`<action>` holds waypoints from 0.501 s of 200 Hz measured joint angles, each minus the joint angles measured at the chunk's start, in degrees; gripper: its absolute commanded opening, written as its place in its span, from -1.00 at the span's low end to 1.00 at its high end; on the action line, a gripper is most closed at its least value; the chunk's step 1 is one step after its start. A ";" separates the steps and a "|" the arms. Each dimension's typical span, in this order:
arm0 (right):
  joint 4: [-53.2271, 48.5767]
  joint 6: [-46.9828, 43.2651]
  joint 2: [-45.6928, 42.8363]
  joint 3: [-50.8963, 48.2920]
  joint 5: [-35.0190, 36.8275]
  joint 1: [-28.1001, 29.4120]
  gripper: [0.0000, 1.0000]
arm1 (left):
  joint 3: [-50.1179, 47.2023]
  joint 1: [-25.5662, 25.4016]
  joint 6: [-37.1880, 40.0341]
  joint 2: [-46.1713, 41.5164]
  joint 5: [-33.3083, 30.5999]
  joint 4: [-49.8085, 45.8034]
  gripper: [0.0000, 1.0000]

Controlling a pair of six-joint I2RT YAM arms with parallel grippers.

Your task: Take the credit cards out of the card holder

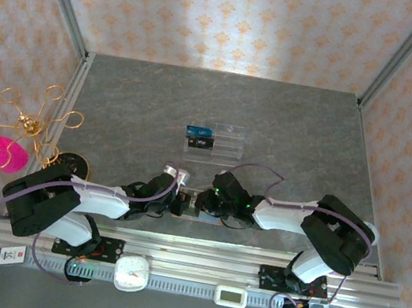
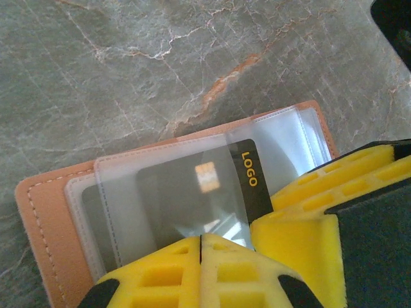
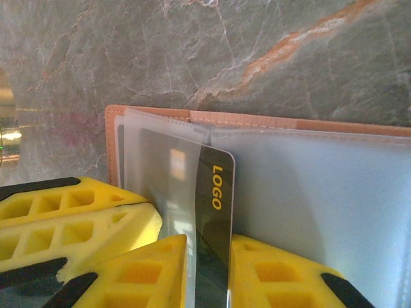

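The left gripper [image 2: 200, 247] is seen clamped on the clear sleeves [image 2: 128, 173] of the open holder [image 2: 38, 212], laid on the table [image 2: 128, 77], while the right gripper [image 3: 209, 256] is held slightly apart about the black card [image 3: 215, 186], half out of a sleeve.

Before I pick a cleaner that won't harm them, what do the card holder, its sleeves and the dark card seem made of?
Card holder: matte tan leather or imitation, stitched edge. Sleeves: frosted soft plastic, see-through. Dark card: likely stiff smooth plastic, crisp rounded corner, printed LOGO.
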 measured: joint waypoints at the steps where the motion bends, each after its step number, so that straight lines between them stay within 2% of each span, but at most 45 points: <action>1: 0.02 0.02 0.00 -0.02 0.00 0.00 -0.54 | 0.00 0.00 0.00 0.00 0.00 0.02 -1.00; 27: 0.37 0.15 -0.04 -0.24 -0.85 -0.26 -0.59 | 0.00 0.00 0.02 0.37 0.20 0.61 -1.00; 54: 0.94 -0.35 1.18 -0.15 -2.32 -0.96 -1.00 | 0.02 0.00 0.04 0.63 0.24 0.96 -1.00; 100: -0.46 -0.68 -3.52 -2.56 0.35 -0.96 -1.00 | 0.02 0.24 0.13 0.61 0.72 1.05 -1.00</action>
